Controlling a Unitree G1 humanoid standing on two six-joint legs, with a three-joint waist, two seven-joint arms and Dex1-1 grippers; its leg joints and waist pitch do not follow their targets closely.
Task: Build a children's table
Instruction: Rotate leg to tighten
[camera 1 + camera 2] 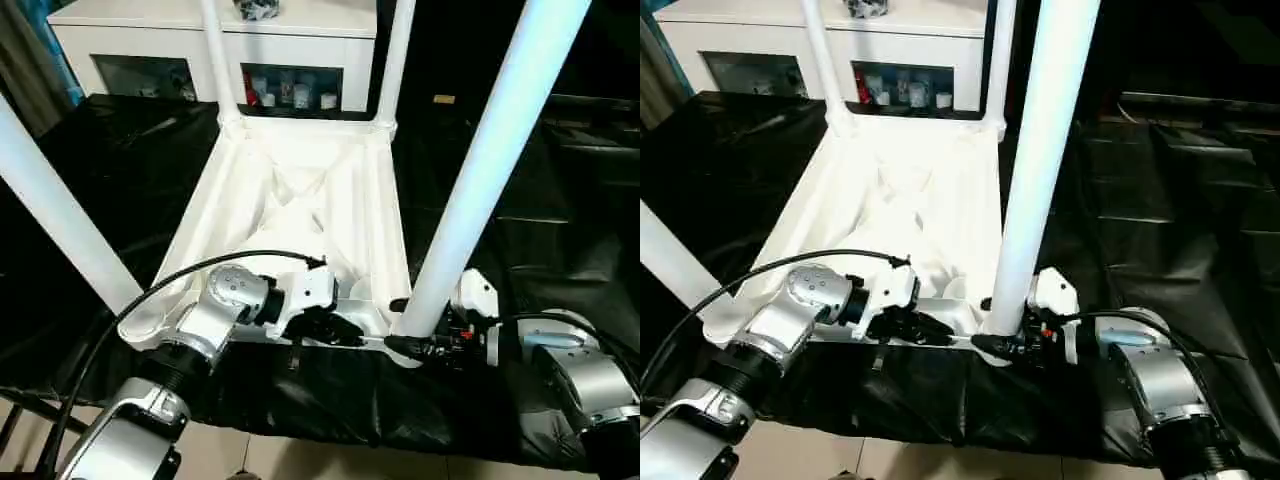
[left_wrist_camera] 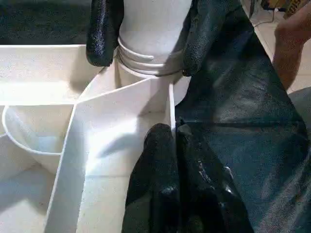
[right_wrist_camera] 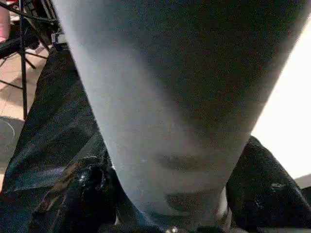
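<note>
The right pincer (image 1: 1002, 345) has a black finger on either side of the base of the near right leg (image 1: 480, 180), right where the tube enters its corner socket; in the right wrist view the two fingers (image 3: 82, 194) flank the tube, pressed close against it. The left pincer (image 1: 335, 328) is pressed together, its tips pinching the near rim of the tabletop (image 1: 300, 200) beside that same corner. In the left wrist view its shut fingers (image 2: 165, 184) lie on either side of the thin edge wall, and beyond them stand the right pincer's fingers around the ringed foot of the leg, a detail the head views leave small and dark. That view also catches part of a person (image 2: 294, 43) at the edge.

The children's table lies upside down on the black-covered worktop (image 1: 540, 230), ribbed underside up, its long axis running away from the robot toward a white cabinet (image 1: 200, 40). Four white legs stand in the corner sockets, pointing upward. The near left leg (image 1: 50, 210) leans outward to the left; the two far legs (image 1: 215, 60) rise nearly straight.
</note>
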